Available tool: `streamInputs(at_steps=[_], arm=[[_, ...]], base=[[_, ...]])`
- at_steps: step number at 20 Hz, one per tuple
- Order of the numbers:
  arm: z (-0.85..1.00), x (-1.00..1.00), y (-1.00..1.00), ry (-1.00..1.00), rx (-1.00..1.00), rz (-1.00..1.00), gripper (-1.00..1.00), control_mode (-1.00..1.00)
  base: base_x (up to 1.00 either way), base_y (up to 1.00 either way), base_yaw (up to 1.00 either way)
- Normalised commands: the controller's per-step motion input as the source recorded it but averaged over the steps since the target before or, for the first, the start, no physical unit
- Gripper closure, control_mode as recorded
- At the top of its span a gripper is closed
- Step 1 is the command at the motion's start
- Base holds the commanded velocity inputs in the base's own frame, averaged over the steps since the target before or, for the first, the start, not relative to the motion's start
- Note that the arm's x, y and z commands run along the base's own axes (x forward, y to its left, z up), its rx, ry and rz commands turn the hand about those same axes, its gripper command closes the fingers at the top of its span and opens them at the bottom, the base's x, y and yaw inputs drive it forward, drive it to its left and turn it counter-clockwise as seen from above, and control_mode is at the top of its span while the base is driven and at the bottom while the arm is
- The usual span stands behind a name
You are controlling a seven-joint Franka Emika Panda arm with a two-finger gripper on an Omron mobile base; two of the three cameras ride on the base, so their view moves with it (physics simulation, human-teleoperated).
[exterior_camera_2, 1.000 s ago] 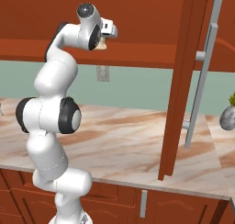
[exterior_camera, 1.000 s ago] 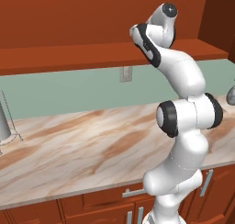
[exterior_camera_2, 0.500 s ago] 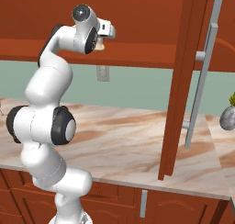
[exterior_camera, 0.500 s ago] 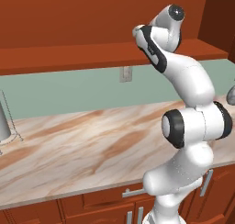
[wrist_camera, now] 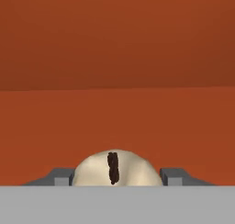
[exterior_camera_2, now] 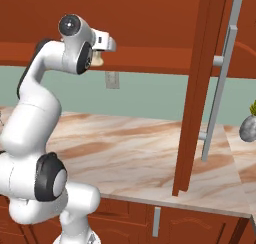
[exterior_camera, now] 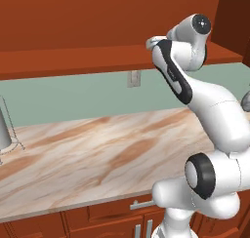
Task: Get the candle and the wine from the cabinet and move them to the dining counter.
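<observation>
Marble-topped surface point(exterior_camera: 97, 154) runs under the cabinet point(exterior_camera: 73, 32), backed by a pale green wall with a small outlet plate point(exterior_camera: 134, 78) just below the cabinet's underside. Since a second ago the arm has folded further: its elbow has sunk lower and swung outward, away from the cabinet, while the wrist has stayed high at the cabinet's lower edge, so the forearm now climbs more steeply toward it. In the right base view the claw point(exterior_camera_2: 102, 52) sits level with the cabinet's bottom rail, pointing forward toward the cabinet; the open door's long silver handle point(exterior_camera_2: 220, 83) stands upright. In the hand view the claw point(wrist_camera: 117, 177) is closed on the candle point(wrist_camera: 115, 169), its cream dome and dark wick wedged between the two grey fingertips point(wrist_camera: 59, 177), with red-brown cabinet wood behind. A wire stand point(exterior_camera: 10, 129) rests on the surface well left of the cabinet's open section, and a grey vase point(exterior_camera_2: 248, 129) with a green sprig stands beyond the door.
</observation>
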Motion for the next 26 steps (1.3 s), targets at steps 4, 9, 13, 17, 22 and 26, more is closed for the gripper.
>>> streamInputs(at_steps=[4, 9, 13, 17, 22, 26], arm=[[0.01, -1.0, 0.23, 0.01, 0.0, 0.0, 1.0, -1.0], [0.02, -0.98, 0.16, 0.03, 0.01, 0.0, 1.0, -1.0], [0.0, -0.99, 0.13, 0.02, 0.0, 0.0, 1.0, -1.0], [0.0, -0.79, 0.25, 0.03, 0.0, 0.0, 1.0, -1.0], [0.0, -0.46, 0.19, 0.04, 0.0, 0.0, 1.0, -1.0], [0.0, -0.63, 0.0, 0.01, 0.02, 0.01, 1.0, -1.0]], base=[[0.0, 0.0, 0.0], [0.0, 0.0, 0.0], [0.0, 0.0, 0.0], [0.0, 0.0, 0.0], [0.0, 0.0, 0.0], [0.0, 0.0, 0.0]])
